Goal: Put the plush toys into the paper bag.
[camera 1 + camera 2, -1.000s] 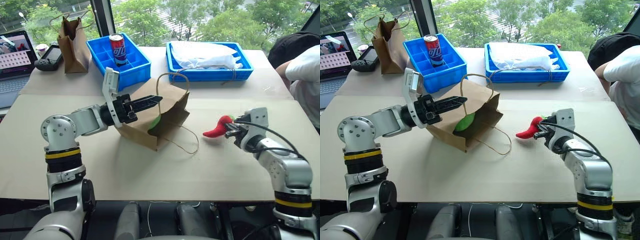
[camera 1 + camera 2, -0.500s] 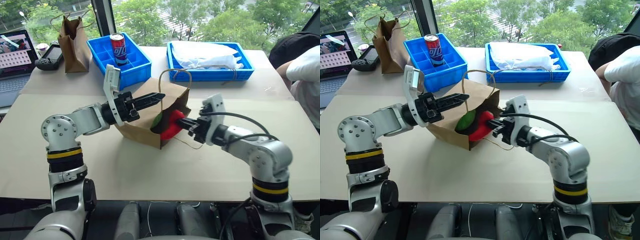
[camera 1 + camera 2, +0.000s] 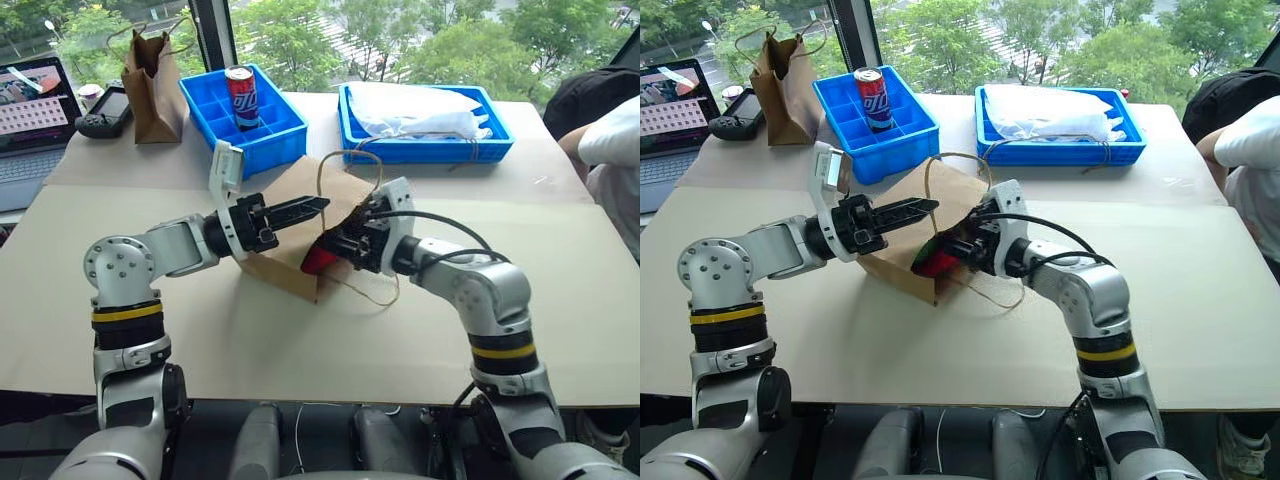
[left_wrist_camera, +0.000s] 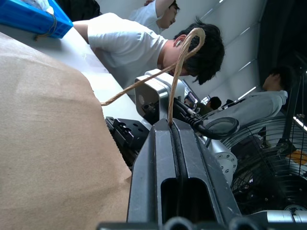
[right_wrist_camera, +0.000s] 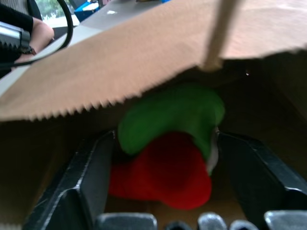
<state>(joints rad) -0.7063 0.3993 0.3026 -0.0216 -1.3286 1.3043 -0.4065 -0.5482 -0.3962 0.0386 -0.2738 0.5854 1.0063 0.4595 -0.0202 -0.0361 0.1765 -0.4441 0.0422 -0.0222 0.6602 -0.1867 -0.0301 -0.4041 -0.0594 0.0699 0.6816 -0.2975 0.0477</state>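
Now, from the head cameras, the wide brown paper bag (image 3: 300, 225) lies tipped on its side on the bench (image 3: 330, 340), mouth turned toward the right arm. The left pincer (image 3: 318, 204) holds the bag's handle, fingers pressed together. The right pincer (image 3: 952, 247) sits at the bag's mouth, with the red chili plush (image 3: 937, 264) just inside the opening. Behind the bag stand a blue divided tray (image 3: 243, 115) with a soda can (image 3: 239, 96), a second blue tray (image 3: 425, 125) of white plastic, and a narrower dark paper bag (image 3: 150, 80).

Along the left wrist, the two fingers are clamped on the twisted paper loop handle (image 4: 178, 67), beside the bag's brown wall. People sit beyond.

Along the right wrist, the fingers (image 5: 88, 179) stand wide apart inside the bag, the chili plush lying between them, with the green plush (image 5: 172, 117) resting above it under the bag's serrated edge.
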